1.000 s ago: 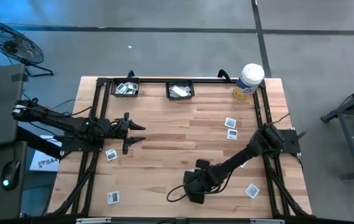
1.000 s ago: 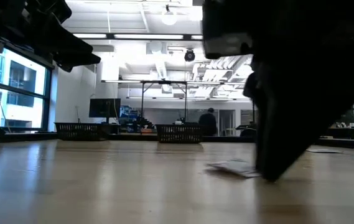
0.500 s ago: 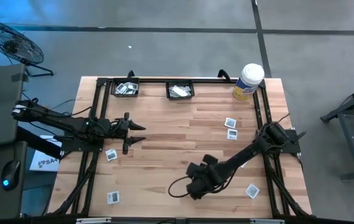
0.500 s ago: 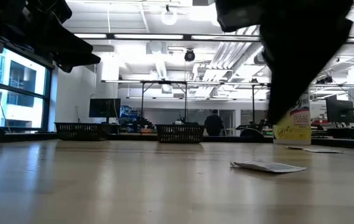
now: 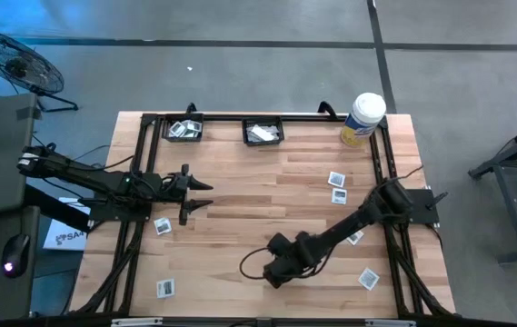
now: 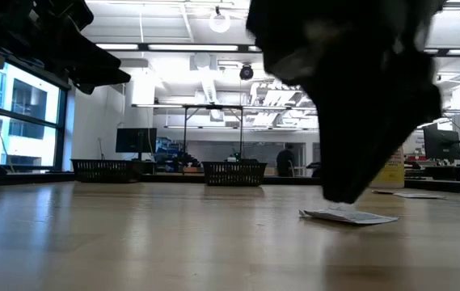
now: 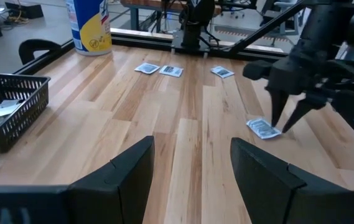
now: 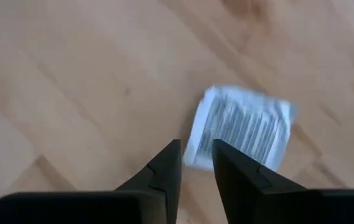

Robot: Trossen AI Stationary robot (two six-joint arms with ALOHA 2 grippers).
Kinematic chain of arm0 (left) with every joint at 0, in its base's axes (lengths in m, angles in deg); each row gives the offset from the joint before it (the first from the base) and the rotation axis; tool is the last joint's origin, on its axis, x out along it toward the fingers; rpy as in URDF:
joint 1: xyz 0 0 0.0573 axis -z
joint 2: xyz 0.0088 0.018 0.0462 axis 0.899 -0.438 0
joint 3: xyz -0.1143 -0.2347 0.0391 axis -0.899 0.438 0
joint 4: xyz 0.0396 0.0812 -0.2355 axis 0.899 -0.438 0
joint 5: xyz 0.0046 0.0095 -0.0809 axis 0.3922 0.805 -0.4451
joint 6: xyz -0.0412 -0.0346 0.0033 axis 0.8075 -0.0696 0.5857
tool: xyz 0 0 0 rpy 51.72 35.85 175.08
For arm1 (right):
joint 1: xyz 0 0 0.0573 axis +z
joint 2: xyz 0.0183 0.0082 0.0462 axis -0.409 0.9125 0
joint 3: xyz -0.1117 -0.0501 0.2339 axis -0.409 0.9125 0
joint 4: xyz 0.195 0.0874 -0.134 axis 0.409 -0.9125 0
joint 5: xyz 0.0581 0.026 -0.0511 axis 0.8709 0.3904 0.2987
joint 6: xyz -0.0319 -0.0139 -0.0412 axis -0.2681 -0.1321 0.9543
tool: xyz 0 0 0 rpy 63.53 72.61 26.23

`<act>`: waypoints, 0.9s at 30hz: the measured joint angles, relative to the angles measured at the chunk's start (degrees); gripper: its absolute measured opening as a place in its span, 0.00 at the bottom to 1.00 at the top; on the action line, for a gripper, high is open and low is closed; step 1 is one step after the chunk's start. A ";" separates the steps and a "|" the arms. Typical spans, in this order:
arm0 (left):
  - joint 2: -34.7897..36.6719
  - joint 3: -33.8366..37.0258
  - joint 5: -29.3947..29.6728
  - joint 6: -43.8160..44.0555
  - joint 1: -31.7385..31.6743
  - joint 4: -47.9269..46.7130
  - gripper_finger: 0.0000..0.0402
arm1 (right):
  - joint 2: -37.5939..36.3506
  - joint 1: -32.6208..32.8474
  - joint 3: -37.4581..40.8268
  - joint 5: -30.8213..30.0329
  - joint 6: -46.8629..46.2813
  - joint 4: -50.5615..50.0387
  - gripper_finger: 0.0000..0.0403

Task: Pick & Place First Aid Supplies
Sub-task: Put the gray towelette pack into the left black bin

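First aid supplies lie scattered on the wooden table: white square packets with dark printed centres (image 5: 337, 179), (image 5: 368, 278), (image 5: 162, 225). One barcode-printed packet (image 8: 242, 134) lies flat under my right gripper (image 8: 195, 149). That gripper points down near the table's near middle (image 5: 274, 271). It is open by a narrow gap, with its fingertips over the packet's edge (image 7: 264, 129). My left gripper (image 5: 202, 195) is open and hovers over the table's left part, touching nothing. My right gripper comes at the packet (image 6: 347, 216) from above, pointing down, its fingertips (image 8: 172, 149) at one edge of the packet (image 8: 195, 146), which lies flat on the table. Whether they touch it, I cannot tell.
Two black mesh baskets (image 5: 185, 130), (image 5: 263, 133) at the far edge hold packets. A white tub with a yellow label (image 5: 362, 120) stands at the far right corner. Black frame rails (image 5: 140, 173) run along both sides. Bare wood lies between the arms.
My right gripper lifted off the table, then came partway down again over the packet. The packet seems to have slid slightly along the table and now lies fully in sight in the low view.
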 joint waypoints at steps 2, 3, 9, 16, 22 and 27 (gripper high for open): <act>0.00 0.00 -0.01 0.01 -0.01 -0.09 0.51 | 0.08 -0.64 0.00 -0.06 0.56 0.17 0.21; 0.00 0.00 -0.01 0.01 0.00 -0.11 0.51 | 0.08 -0.87 -0.01 -0.44 0.88 0.28 0.21; 0.00 0.00 -0.05 0.01 -0.01 -0.39 0.51 | 0.08 -1.35 0.00 1.05 2.45 0.33 0.21; 0.00 0.00 -0.06 0.01 0.00 -0.50 0.51 | 1.19 -1.33 -0.03 1.45 2.15 2.75 0.21; 0.00 0.00 -2.43 0.01 0.00 -1.66 0.51 | 2.96 -1.33 -0.24 1.12 2.12 1.60 0.21; 0.02 0.00 -2.59 0.01 0.00 -1.39 0.51 | 3.07 -1.31 -0.23 -0.19 1.16 -0.41 0.20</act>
